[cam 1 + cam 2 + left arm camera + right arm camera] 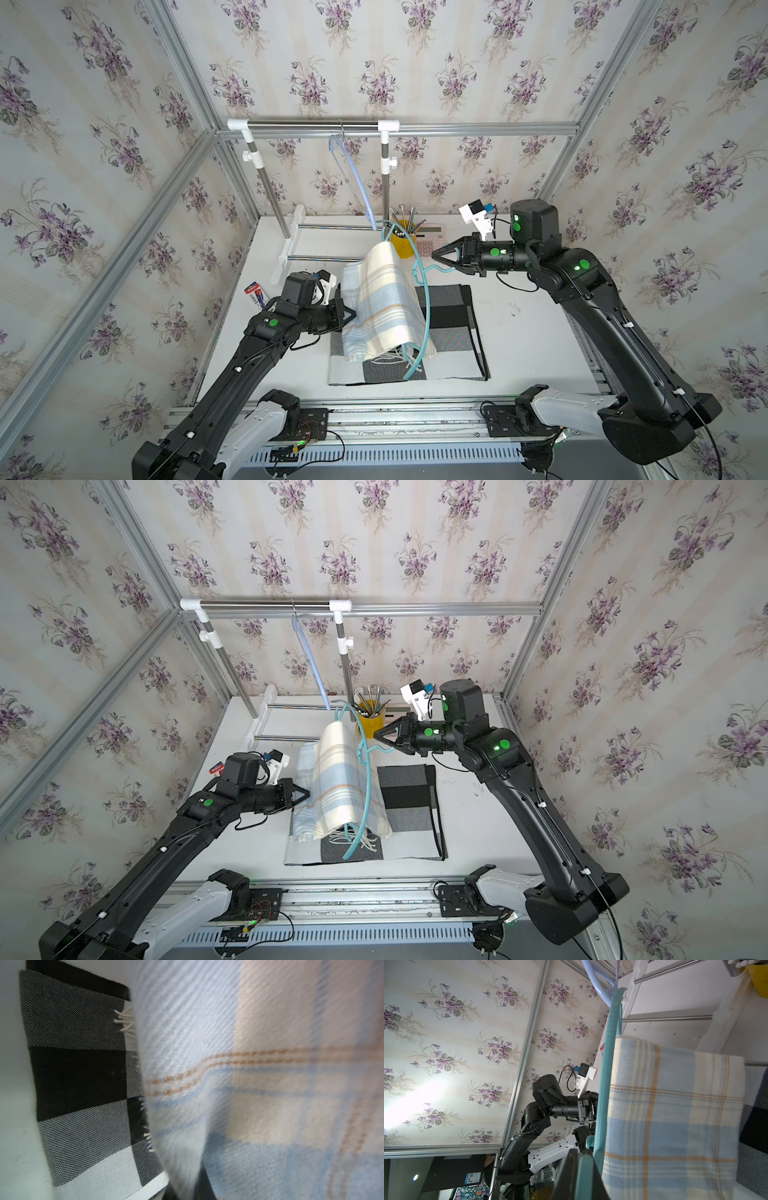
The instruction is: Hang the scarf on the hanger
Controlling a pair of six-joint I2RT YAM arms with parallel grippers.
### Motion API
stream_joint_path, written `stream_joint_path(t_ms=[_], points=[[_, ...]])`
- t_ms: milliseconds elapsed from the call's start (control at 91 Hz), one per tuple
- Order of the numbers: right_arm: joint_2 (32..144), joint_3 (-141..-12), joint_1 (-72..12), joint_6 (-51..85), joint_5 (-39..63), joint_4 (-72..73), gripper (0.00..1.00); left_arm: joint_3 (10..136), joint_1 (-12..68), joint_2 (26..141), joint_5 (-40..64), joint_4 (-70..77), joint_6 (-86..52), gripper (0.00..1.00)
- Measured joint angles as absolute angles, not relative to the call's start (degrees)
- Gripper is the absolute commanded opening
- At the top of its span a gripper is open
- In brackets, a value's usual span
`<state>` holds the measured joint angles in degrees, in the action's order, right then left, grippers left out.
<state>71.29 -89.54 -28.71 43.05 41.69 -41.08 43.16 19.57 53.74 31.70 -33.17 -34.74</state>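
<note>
The right gripper [436, 258] pinches the hook of the teal hanger [427, 318], holding it above the middle of the desk [536, 332]. The plaid scarf [382, 299] drapes over it. The left gripper [352, 314], jaws together, touches the scarf's side; I cannot tell whether it pinches cloth. A checked cloth [451, 307] lies beneath, and a rack [311, 124] stands at the far left corner.
</note>
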Motion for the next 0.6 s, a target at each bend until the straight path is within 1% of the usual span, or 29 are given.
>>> stream_joint_path(t_ms=[231,604], points=[[72.84,-91.39,-28.69,40.49,38.2,-46.33,0.0,32.34,21.1,56.34,34.72,-21.28,-41.47,0.0],[76.36,-97.71,-28.64,38.94,36.6,-50.89,0.0,26.28,23.31,66.85,34.83,-0.38,-46.11,0.0]])
